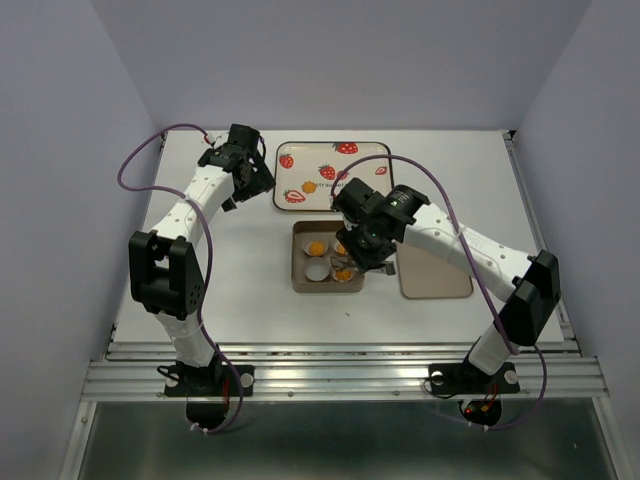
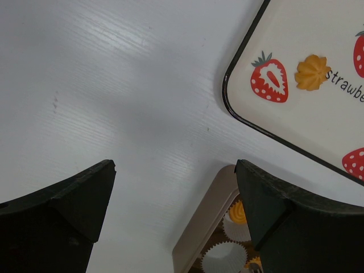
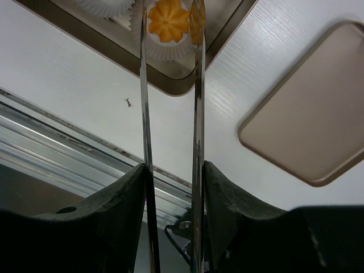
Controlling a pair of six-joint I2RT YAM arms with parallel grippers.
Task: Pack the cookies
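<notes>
The right gripper [image 3: 173, 170] is partly closed. Its two black fingers [image 3: 122, 199] squeeze a pair of thin, shiny metal tongs [image 3: 197, 114]. The two blades of the tongs run straight out from the fingers, close together.

At the far tips of the blades sits a cookie [image 3: 168, 20]. It is small, round and orange-yellow, with wavy edges like a little flower. It rests in a frilly white paper cup [image 3: 170, 51] inside a tan box [image 3: 173, 85]. I cannot tell if the tips pinch the cookie or only stand beside it. A bit more orange peeks out from behind the right blade. To the right of the tongs, a flat tan lid [image 3: 307, 125] lies on the white table [image 3: 74, 74].

The left gripper [image 2: 176, 216] is open as wide as it goes and holds nothing. It hangs over the table. Ahead of it and to its right is a tray [image 2: 296, 131] with red strawberry pictures. One more cookie [image 2: 312, 72] lies on the tray, just beside a strawberry picture. Close by its right finger is a corner of the box, with an orange cookie in a cup.
</notes>
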